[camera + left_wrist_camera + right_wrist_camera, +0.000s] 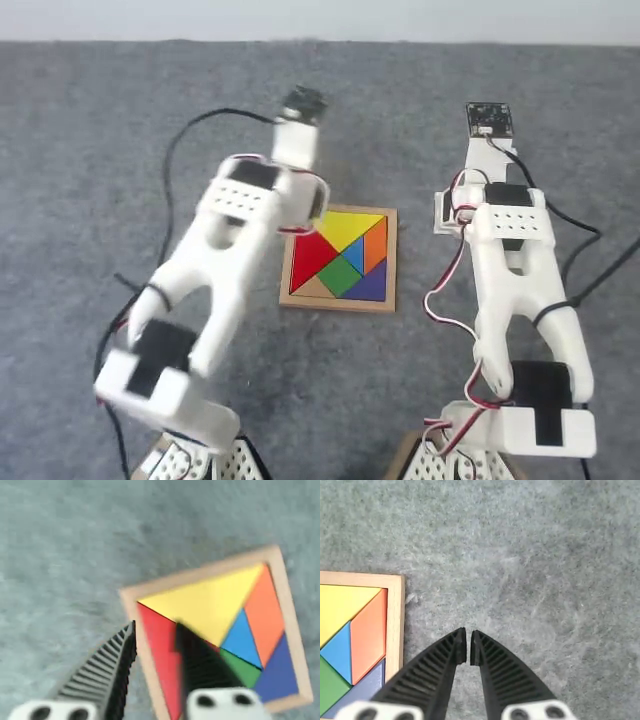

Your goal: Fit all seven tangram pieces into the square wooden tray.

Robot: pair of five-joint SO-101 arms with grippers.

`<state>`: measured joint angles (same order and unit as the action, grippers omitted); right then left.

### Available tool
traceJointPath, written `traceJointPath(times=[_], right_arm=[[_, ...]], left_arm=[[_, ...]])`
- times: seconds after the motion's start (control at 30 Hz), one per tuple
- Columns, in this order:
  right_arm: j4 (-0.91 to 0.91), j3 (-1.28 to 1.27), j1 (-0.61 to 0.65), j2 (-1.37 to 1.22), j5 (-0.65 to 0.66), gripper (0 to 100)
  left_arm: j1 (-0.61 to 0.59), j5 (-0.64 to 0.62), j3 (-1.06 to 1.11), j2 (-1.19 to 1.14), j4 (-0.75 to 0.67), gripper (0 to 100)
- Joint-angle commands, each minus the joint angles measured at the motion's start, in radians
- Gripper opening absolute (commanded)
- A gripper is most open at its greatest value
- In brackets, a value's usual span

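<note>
- Over the tray [200, 575] corner: left gripper [156, 627], jaws spread, one finger above the red piece [156, 650], the other outside the rim.
- Beside the tray's opposite side, above bare desk [545, 555]: right gripper [468, 632], jaws pressed together, holding nothing.
- Tray lies flat on the grey desk between the two arms.
- Inside the tray, along with the red piece: yellow piece [210, 605], orange piece [262, 610], blue piece [242, 640], green piece [245, 667], purple piece [277, 672].
</note>
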<state>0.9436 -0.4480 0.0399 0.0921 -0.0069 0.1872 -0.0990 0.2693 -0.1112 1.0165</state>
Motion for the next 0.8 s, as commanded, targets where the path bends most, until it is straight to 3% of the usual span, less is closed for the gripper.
traceJointPath(times=[0.0,0.17,0.37,0.53,0.77], right_arm=[[-0.021,0.006,-0.012,0.016,-0.008,2.8],[-0.021,0.005,-0.012,0.016,0.002,2.8],[-0.058,-0.040,-0.004,0.041,0.026,2.6],[-0.182,-0.212,-0.002,0.222,0.061,2.4],[-0.401,-0.571,0.025,0.690,0.104,2.7]], left_arm=[[-0.049,-0.018,0.160,0.206,-0.186,1],[-0.058,-0.017,0.481,0.483,-0.485,1],[-0.153,-0.017,0.783,0.750,-0.827,2],[-0.221,-0.023,0.823,0.789,-0.862,2],[-0.304,-0.012,0.894,0.798,-0.867,2]])
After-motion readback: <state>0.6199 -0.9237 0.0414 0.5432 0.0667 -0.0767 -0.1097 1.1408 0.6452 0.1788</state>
